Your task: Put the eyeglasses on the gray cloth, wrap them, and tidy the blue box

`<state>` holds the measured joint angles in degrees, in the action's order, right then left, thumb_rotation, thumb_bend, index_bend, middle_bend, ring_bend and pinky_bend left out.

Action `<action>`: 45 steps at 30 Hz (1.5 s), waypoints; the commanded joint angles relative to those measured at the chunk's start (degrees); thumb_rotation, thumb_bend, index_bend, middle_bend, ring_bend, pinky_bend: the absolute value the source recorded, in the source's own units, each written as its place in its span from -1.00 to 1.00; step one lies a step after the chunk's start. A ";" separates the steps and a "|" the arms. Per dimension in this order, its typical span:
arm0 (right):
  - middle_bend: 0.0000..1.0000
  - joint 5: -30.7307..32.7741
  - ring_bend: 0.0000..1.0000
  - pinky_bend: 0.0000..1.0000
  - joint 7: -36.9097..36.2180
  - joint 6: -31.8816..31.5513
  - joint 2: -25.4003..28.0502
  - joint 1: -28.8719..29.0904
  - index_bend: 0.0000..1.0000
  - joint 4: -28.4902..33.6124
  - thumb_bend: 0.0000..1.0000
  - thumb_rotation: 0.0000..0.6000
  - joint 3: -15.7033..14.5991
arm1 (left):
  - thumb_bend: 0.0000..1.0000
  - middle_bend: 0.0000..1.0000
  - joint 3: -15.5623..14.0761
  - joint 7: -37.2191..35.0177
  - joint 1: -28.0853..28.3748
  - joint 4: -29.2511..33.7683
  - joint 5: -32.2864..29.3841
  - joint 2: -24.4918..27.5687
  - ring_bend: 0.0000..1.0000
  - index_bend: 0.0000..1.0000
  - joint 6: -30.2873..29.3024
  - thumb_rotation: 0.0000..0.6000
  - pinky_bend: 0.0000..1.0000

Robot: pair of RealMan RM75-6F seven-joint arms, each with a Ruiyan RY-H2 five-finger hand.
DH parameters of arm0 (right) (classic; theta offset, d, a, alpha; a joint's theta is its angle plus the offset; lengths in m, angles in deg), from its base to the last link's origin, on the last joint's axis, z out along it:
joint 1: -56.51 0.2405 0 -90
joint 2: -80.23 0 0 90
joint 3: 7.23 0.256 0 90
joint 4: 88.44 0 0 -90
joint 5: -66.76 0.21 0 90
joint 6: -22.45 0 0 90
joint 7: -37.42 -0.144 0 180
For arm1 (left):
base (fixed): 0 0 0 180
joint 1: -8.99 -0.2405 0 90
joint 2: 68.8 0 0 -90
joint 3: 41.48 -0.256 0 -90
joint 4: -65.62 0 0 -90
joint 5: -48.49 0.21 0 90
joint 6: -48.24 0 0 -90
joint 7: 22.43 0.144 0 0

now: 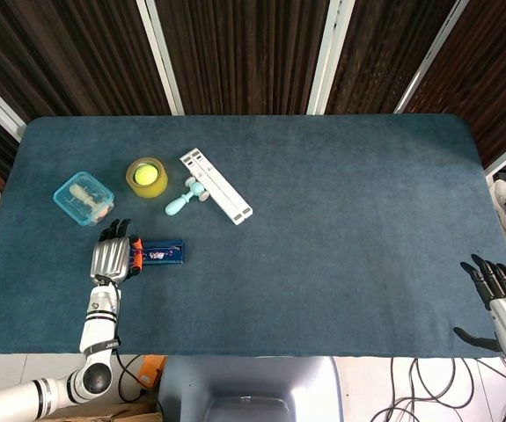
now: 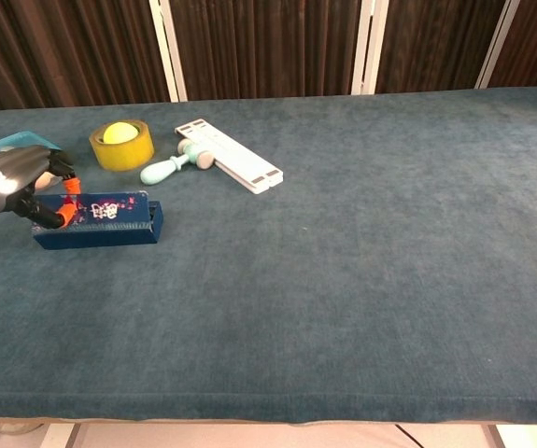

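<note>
blue box [image 2: 100,220], end gripped by left hand [image 2: 21,180] fingers [image 2: 61,189]

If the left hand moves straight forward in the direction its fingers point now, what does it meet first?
Probably the clear blue container, just beyond the fingertips of the left hand, which grips the blue box. Their heights are unclear, so it might pass over it.

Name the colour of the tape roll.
Yellow; the tape roll shows best in the chest view.
</note>
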<state>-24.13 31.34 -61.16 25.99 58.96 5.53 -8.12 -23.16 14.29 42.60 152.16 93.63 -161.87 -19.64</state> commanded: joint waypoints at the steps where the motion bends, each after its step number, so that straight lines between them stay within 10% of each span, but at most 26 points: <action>1: -1.00 0.05 -1.00 -1.00 0.03 0.00 -0.01 0.01 -1.00 0.03 -0.50 1.00 0.03 | -0.08 -0.82 0.24 0.09 0.60 -0.24 -0.74 0.08 -0.99 0.22 0.18 1.00 -0.72; 24: -1.00 0.74 -1.00 -1.00 0.41 0.37 -0.03 0.15 -1.00 0.14 -0.50 1.00 0.26 | -0.11 -0.81 0.75 0.76 6.28 -8.02 -7.40 -3.11 -0.98 0.13 3.76 1.00 -0.72; 34: -1.00 1.27 -1.00 -1.00 0.72 0.74 0.00 0.26 -1.00 0.27 -0.50 1.00 0.40 | -0.14 -0.93 0.01 -1.90 7.51 -14.28 -4.43 -6.36 -0.99 -0.83 2.71 1.00 -0.73; 45: -1.00 1.31 -1.00 -1.00 0.78 0.88 0.06 0.30 -1.00 0.36 -0.50 1.00 0.38 | -0.16 -1.00 -0.01 -4.63 7.52 -17.25 -2.02 -7.51 -1.00 -0.99 2.83 1.00 -0.74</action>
<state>-22.84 32.12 -60.29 26.05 59.26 5.89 -7.74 -23.24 10.19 50.21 135.05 91.11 -169.30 -16.57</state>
